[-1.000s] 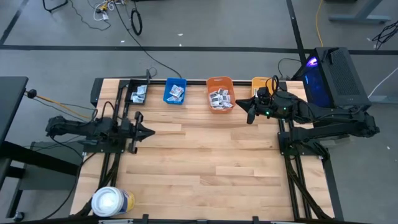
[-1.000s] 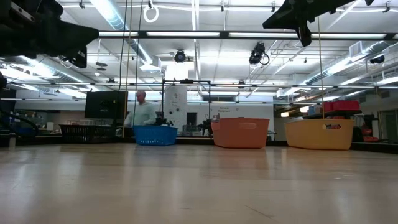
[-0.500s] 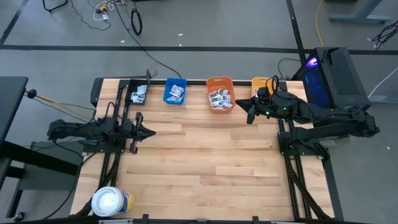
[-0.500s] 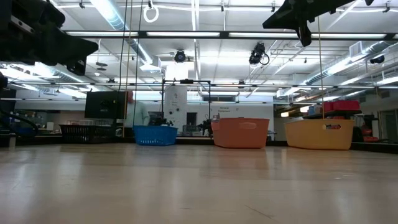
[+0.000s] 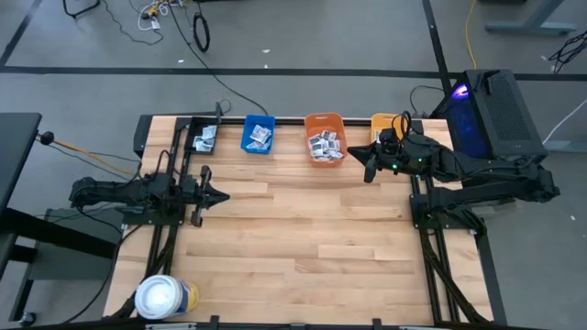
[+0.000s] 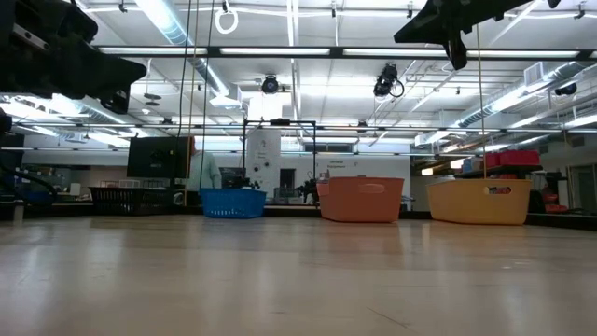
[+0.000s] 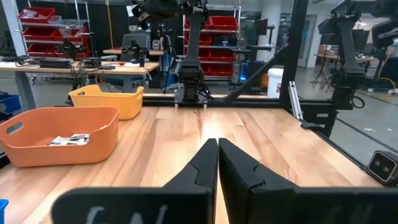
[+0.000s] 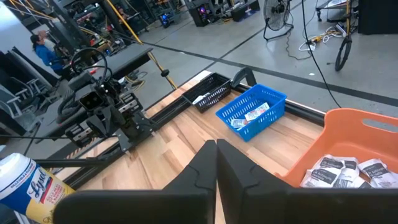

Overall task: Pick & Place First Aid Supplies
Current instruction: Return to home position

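Easing back to rest — nothing held.

Finds the left gripper [image 5: 223, 194] well above the left side of the table [image 5: 303, 243], fingers [image 7: 202, 169] pressed together on nothing, shifted only slightly over the last second. Finds the right gripper [image 5: 352, 152] hanging just beside the orange bin [image 5: 307, 120], fingers likewise together and empty, unmoved in that time. Leaves the packets [image 5: 324, 144] sorted — some in the orange bin, some in the blue bin [image 5: 248, 143], a few in a dark tray [image 5: 195, 143] near the far left corner. Shows no loose packet on the bare wood. Reads as sorting finished or nearly so, with little beyond the retreat left to do.
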